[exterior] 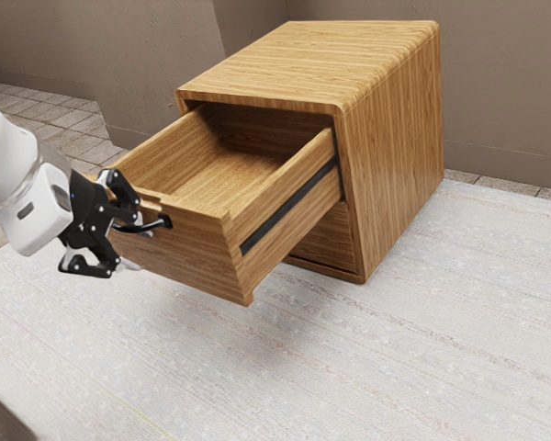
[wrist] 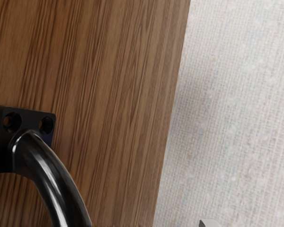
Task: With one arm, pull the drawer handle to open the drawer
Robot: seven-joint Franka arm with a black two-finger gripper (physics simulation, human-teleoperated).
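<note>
A light wooden cabinet stands on the floor. Its upper drawer is pulled far out toward the exterior view's left, and its inside holds nothing. On the drawer's front panel is a black curved handle. In the wrist view the handle bends away from its black screw plate, very close to the camera. My gripper is right at the handle, at the drawer's front, with the white hand behind it.
A second, lower drawer sits shut in the cabinet beneath the open one. Pale woven carpet spreads around the cabinet. Grey walls rise behind it, with a tiled patch at the back left.
</note>
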